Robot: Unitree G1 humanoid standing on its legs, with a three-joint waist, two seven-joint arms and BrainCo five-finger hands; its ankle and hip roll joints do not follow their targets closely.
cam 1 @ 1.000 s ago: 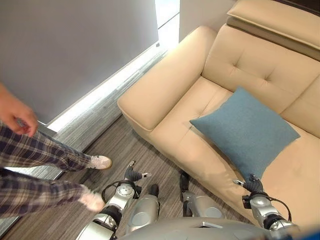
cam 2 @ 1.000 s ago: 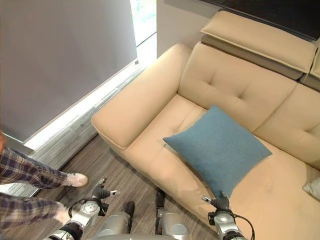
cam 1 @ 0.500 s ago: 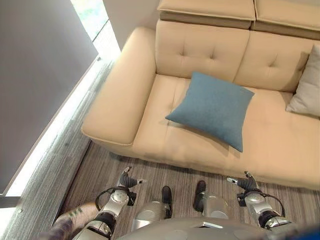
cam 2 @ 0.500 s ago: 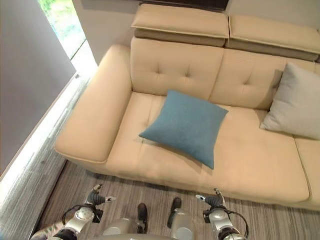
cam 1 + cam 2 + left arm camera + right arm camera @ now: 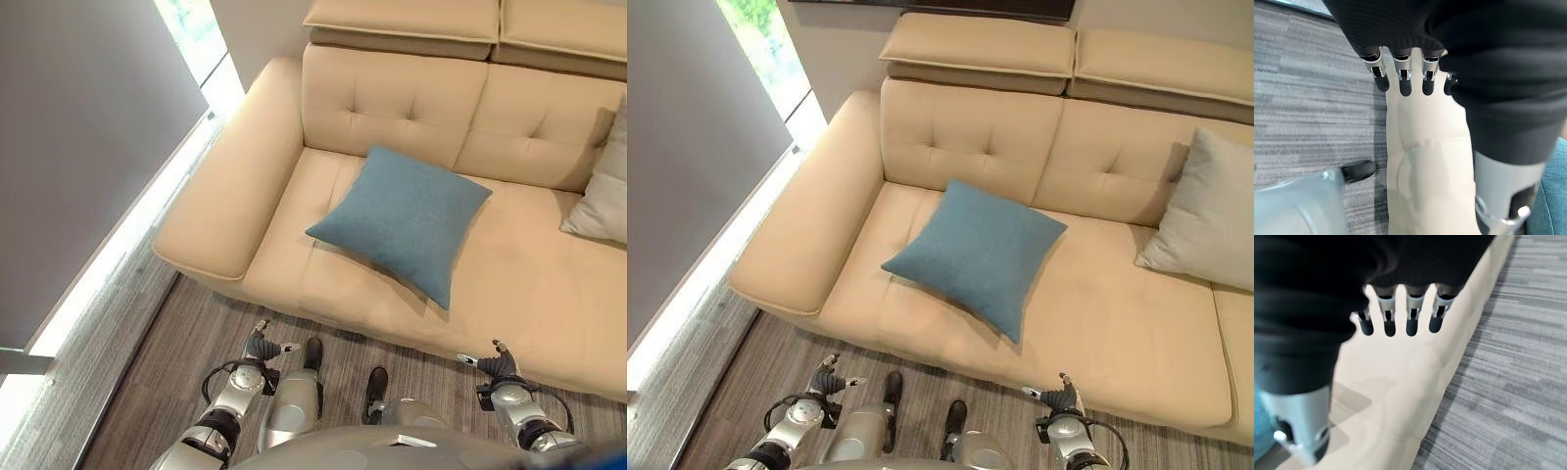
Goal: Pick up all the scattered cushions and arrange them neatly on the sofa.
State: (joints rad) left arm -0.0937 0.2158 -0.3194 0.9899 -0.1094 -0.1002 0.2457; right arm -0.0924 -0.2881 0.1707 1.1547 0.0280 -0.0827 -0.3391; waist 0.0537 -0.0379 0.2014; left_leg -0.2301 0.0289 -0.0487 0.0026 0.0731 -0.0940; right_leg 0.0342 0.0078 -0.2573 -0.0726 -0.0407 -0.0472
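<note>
Your left hand [image 5: 261,346] and right hand [image 5: 499,365] hang low with relaxed fingers, empty, before the sofa [image 5: 1117,323]. On its seat the blue cushion [image 5: 975,250] lies flat, one corner toward you; a grey cushion [image 5: 1205,211] leans on the backrest.

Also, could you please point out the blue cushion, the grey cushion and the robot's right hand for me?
blue cushion [image 5: 978,250]: right eye view, middle of its top face.
grey cushion [image 5: 1207,211]: right eye view, middle of its front face.
right hand [image 5: 498,366]: left eye view, on its dark back.
</note>
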